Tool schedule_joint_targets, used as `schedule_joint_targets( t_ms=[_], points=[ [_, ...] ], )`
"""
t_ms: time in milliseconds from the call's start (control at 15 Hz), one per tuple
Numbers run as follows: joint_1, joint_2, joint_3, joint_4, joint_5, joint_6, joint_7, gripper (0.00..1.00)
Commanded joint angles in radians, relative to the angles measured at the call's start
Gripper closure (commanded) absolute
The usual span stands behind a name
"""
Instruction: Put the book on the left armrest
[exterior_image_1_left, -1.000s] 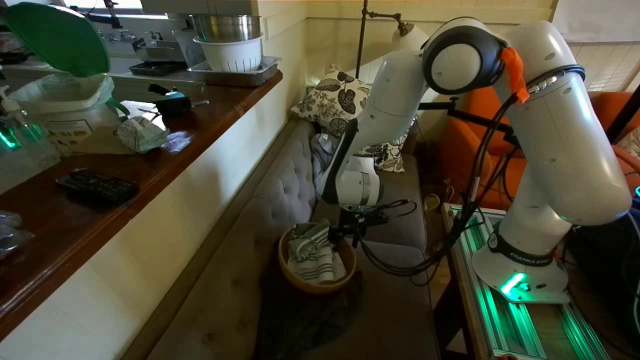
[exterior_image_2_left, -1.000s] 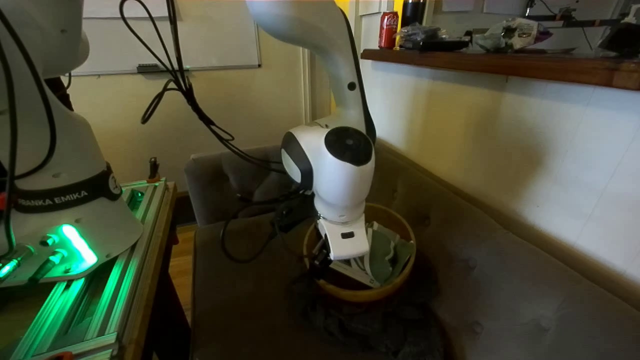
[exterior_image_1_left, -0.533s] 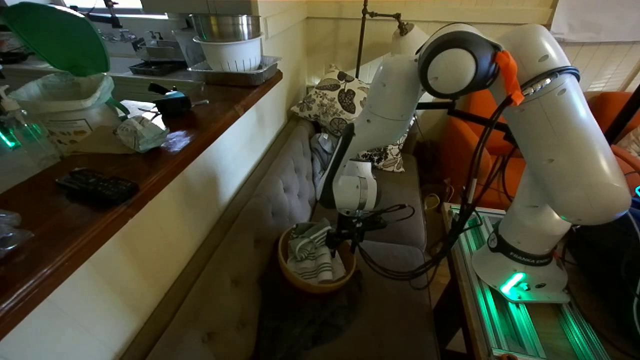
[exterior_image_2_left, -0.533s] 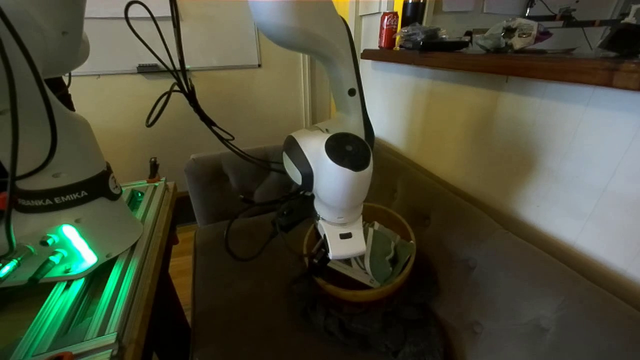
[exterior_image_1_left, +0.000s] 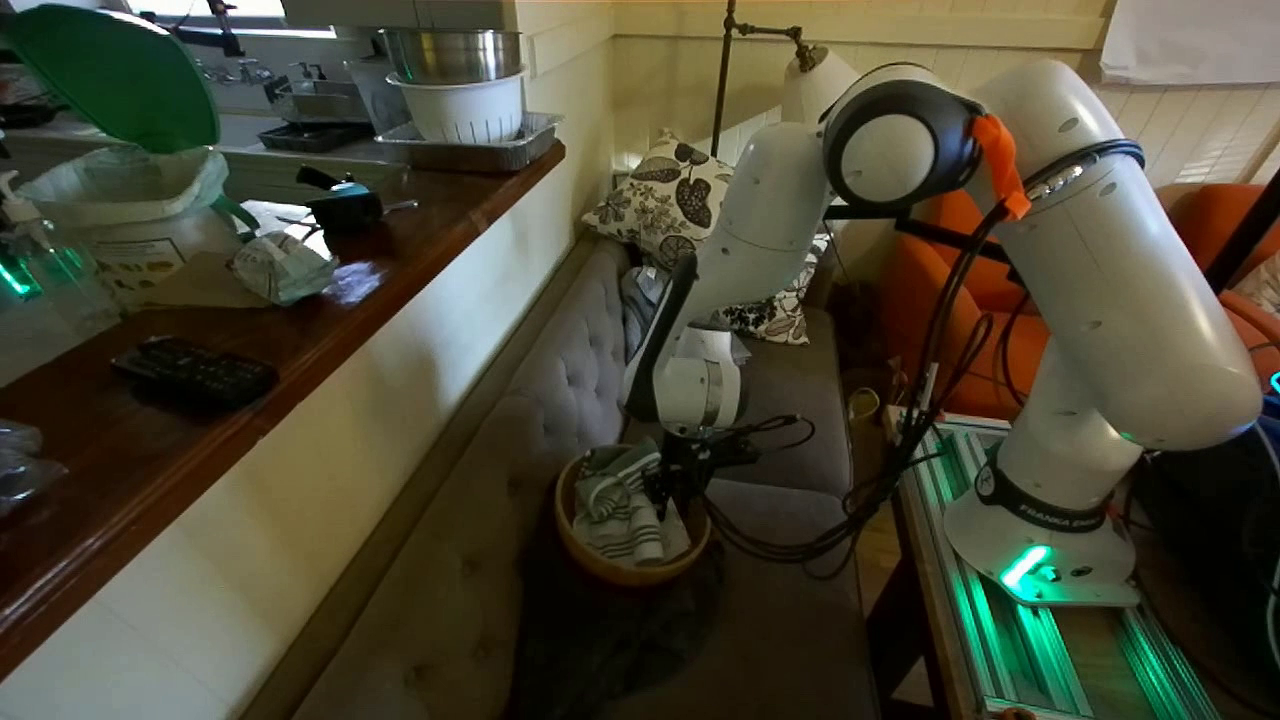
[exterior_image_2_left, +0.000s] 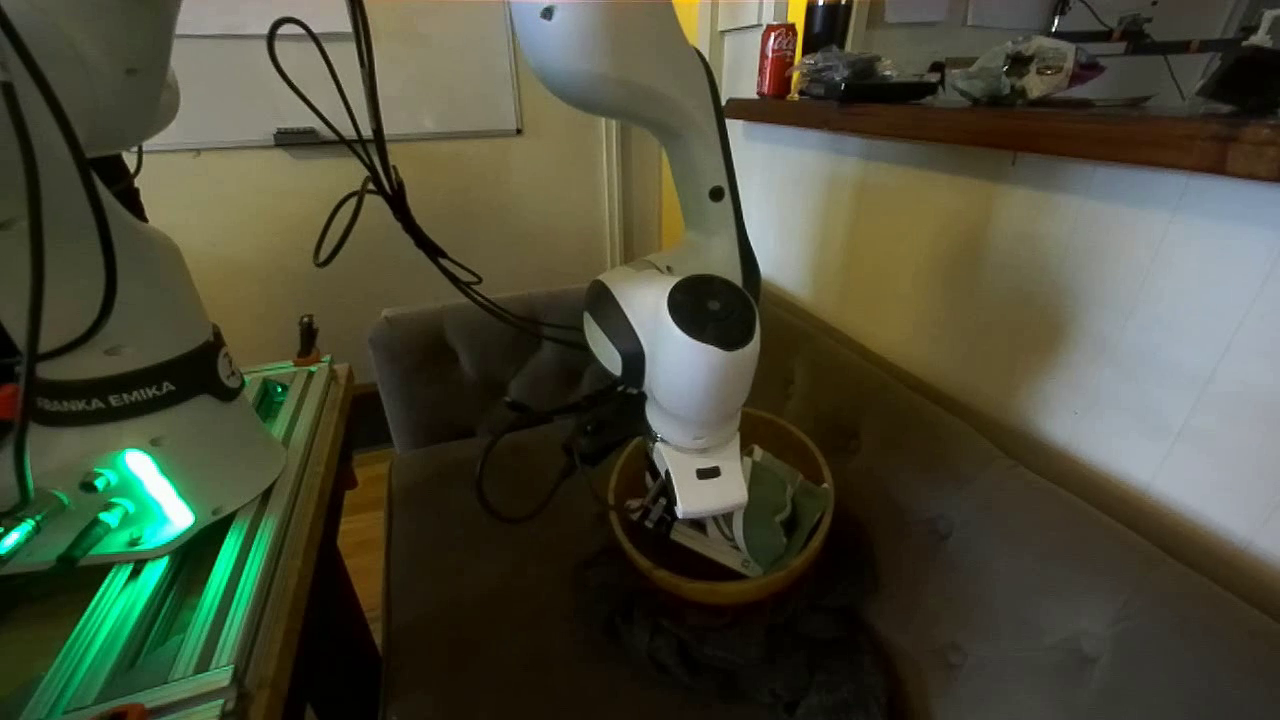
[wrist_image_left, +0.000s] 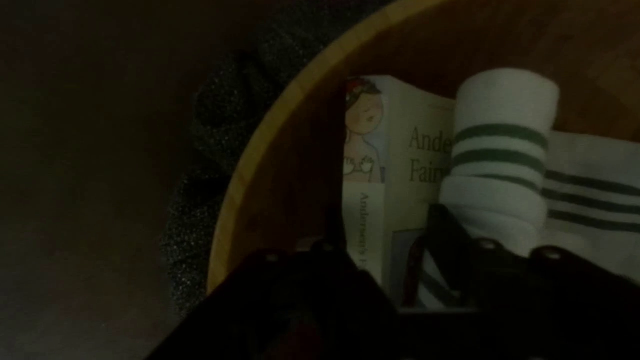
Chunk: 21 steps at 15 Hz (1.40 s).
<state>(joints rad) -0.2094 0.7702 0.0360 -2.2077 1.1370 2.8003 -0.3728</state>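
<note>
Book, one: inside the bowl, spine and part of the front cover showing, a drawn figure at the head of the spine.

Bowl, one: round, wooden, set on the sofa, with one dark cloth around its base.

Towel, white with green stripes: in the bowl, one rolled part lying over the book's cover; whether one piece or several, cannot tell.

Gripper, one: down at the bowl. Fingers, two: spread apart, the spine lying between them in the wrist view; too dark to tell whether either touches the book.

Armrest, one showing: at the sofa's far end in an exterior view.

Can, one: red, standing on the wooden counter.

Lamp, one: behind the sofa.

Changes from half a second ago: the arm sits slightly lower in both exterior views, and the gripper has shifted farther in over the bowl. Bowl and towel look unmoved.
</note>
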Motion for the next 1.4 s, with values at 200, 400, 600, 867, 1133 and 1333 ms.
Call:
schedule_joint_targets(
  t_ms=[200,400,600,867,1133,1333],
  points=[
    [-0.014,0.072,-0.016,0.073,0.011,0.011,0.013,0.52],
    [-0.012,0.098,-0.023,0.096,0.004,0.007,0.014,0.44],
    [-0.013,0.116,-0.018,0.117,0.001,-0.007,0.013,0.69],
    [-0.016,0.096,-0.016,0.107,0.004,-0.011,0.009,0.94],
    [0.007,-0.001,-0.043,0.008,-0.018,-0.014,0.035,0.94],
    [0.019,-0.154,-0.048,-0.140,0.002,0.030,-0.007,0.94]
  ],
)
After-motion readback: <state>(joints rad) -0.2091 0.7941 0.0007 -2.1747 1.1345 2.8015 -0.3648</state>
